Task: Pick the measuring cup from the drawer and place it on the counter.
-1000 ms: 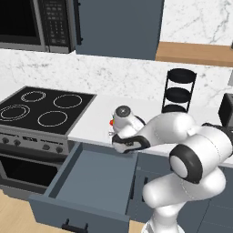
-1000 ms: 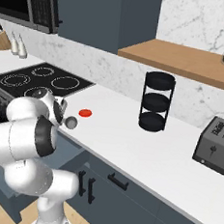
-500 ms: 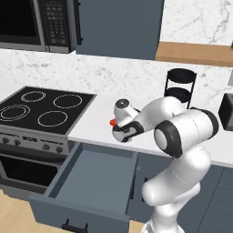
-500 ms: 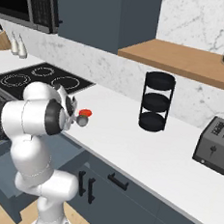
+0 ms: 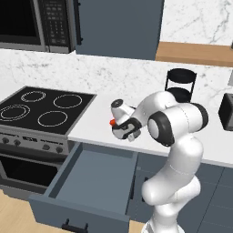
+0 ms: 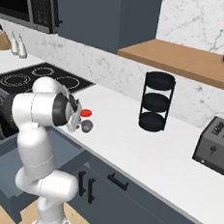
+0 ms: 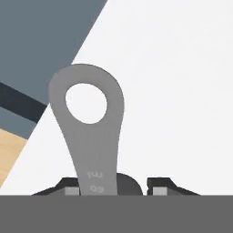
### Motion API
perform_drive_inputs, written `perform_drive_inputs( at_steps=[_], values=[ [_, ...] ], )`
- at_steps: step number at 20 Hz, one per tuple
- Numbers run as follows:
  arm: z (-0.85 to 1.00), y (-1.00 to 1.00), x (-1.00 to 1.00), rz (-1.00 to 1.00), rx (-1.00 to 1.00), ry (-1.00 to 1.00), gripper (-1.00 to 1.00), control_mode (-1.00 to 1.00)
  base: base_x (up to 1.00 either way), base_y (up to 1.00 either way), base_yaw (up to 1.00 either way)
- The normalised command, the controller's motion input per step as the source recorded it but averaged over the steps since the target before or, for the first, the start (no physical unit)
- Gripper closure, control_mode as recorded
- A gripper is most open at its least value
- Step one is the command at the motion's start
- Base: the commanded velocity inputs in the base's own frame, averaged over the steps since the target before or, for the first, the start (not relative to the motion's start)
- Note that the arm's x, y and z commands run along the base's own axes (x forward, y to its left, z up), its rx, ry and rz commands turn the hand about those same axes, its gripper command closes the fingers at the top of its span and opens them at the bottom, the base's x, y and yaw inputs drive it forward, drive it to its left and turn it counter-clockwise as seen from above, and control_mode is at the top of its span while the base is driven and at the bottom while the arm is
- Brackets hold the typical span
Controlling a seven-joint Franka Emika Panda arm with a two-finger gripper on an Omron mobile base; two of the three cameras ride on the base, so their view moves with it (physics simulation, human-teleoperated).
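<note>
Measuring cup (image 7: 91,132) clamped by its bowl in the end effector (image 7: 116,184), above the counter (image 7: 182,91)

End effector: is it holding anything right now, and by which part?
Yes. The end effector holds the measuring cup by its bowl; the handle's holed tip sticks out over the counter.

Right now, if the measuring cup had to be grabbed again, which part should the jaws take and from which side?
Probably the bowl. In the hand view, the measuring cup shows a long flat strip with a hanging hole at its end, and the bowl sits between the jaws. Come in from the bowl end, along the strip, closing across the bowl, much as the gripper sits now. The round bowl looks wider and likelier to slip.
</note>
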Motion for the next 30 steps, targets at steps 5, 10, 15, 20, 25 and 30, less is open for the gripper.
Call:
perform_drive_inputs(
  at_steps=[5, 10, 15, 20, 25, 30],
  values=[
    [0.7, -0.08, -0.26, -0.01, 0.0, -0.02, -1.0, -1.0, 0.0, 0.0, 0.0],
    [0.74, -0.4, -1.0, 0.0, 0.03, -0.13, -1.0, -1.0, 0.0, 0.0, 0.0],
    [0.96, -0.48, -0.94, 0.0, 0.1, -0.3, -1.0, -1.0, 0.0, 0.0, 0.0],
    [1.0, -0.84, -1.0, 0.0, 0.23, -0.49, -1.0, -1.0, 0.0, 0.0, 0.0],
    [0.91, -0.99, -1.0, 0.0, 0.37, -0.54, -1.0, -1.0, 0.0, 0.0, 0.0],
    [0.97, -1.0, -1.0, 0.0, 0.34, -0.57, -1.0, -1.0, 0.0, 0.0, 0.0]
  ],
)
